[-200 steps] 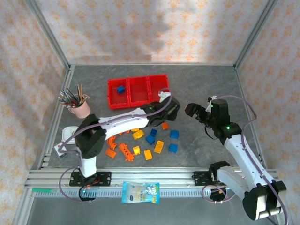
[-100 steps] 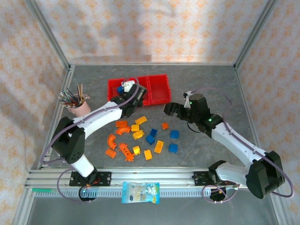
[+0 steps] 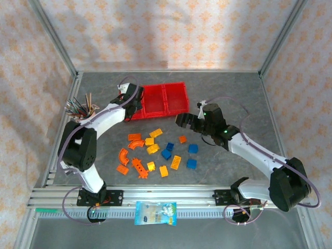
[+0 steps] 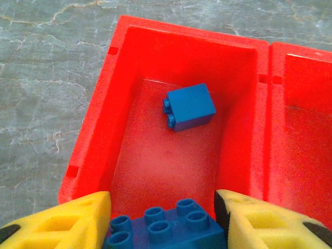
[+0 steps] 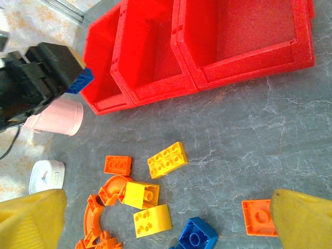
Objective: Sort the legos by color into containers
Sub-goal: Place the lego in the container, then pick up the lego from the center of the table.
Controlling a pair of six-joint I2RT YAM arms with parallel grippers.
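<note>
Though the wrist view's lower edge cuts off its near half, a blue studded brick [image 4: 165,232] sits clamped in my left gripper [image 4: 162,220] above the left bin [image 4: 93,129] of the red containers [image 3: 165,98], where a second blue brick [image 4: 189,107] lies on its side. My right gripper [image 5: 166,220] hangs spread wide over loose blue, yellow and orange legos [image 3: 155,150] on the table [image 3: 233,93].

White arms [image 3: 106,120], black joints, lilac cables [image 3: 226,97], yellow claw pads [image 4: 62,220]
</note>
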